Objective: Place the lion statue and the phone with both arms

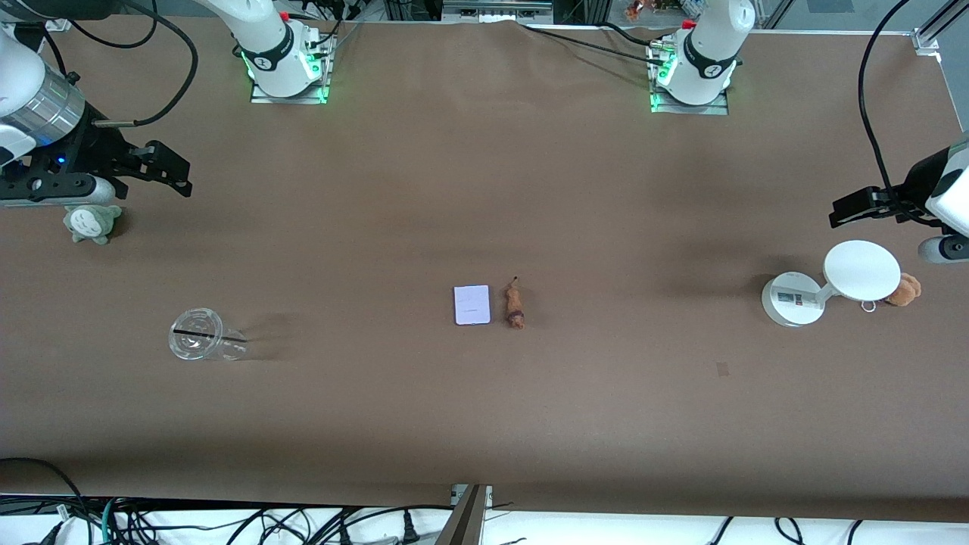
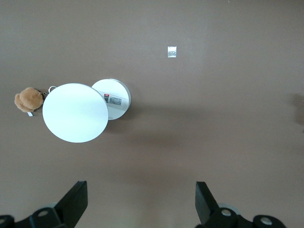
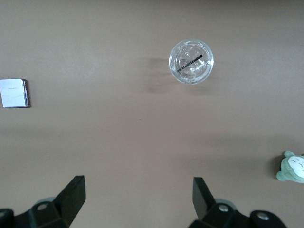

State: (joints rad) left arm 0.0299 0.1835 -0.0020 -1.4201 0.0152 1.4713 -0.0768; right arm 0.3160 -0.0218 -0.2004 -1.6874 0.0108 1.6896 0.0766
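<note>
The phone point(image 1: 472, 305), a flat pale lavender-white rectangle, lies at the table's middle. The lion statue point(image 1: 515, 304), a tiny orange-brown figurine with a thin tail, lies right beside it toward the left arm's end. My right gripper point(image 1: 170, 170) is open and empty, up over the right arm's end of the table beside a grey-green plush. The right wrist view shows its open fingers point(image 3: 71, 194) and the phone point(image 3: 13, 93). My left gripper point(image 1: 846, 210) is open and empty, over the left arm's end beside the white stand. Its fingers point(image 2: 76, 199) show spread apart.
A clear plastic cup point(image 1: 204, 344) with a black straw stands toward the right arm's end. A grey-green plush point(image 1: 92, 223) sits beneath the right gripper. A white round stand with a disc point(image 1: 861, 270) and a tan plush point(image 1: 905, 290) sit at the left arm's end.
</note>
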